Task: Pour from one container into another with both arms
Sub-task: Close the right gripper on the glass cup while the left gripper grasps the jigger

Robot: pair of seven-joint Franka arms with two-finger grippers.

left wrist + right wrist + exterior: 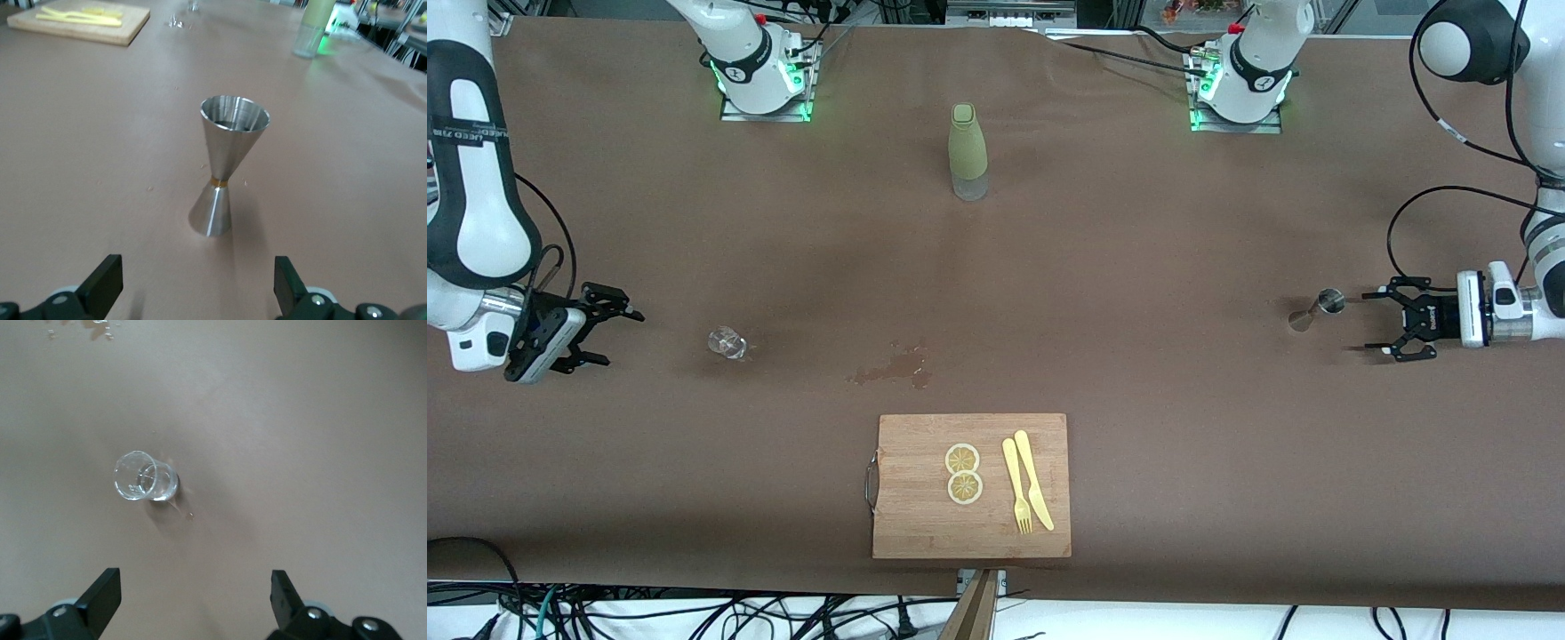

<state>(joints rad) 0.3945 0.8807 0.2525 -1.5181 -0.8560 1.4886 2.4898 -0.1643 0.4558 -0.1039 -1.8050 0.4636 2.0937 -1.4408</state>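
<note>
Across the brown worktop (1138,267) two white arms are seen, one entering at each side of the front view. The left gripper (1383,324) is placed at the right edge of that frame, held low, with its fingers spread apart and nothing between them. Just beside its fingertips, a steel jigger (1319,308) is stood upright on the worktop; in the left wrist view the jigger (227,173) is centred ahead of the black fingertips (107,280), not touched by them.

The right gripper (609,336) is found at the left edge of the front view, its fingers likewise held wide apart and empty. A small clear glass (727,343) is set near it, toward the frame's centre; in the right wrist view the glass (143,477) is seen lying on its side in the middle of the frame, well clear of the fingertips (103,593).

A green bottle (967,151) is stood at the upper middle of the front view. A wet patch (894,366) is seen at the centre, and below it a wooden cutting board (925,524) carrying two lemon slices (963,473), a yellow fork (1016,484) and a yellow knife (1034,478).
</note>
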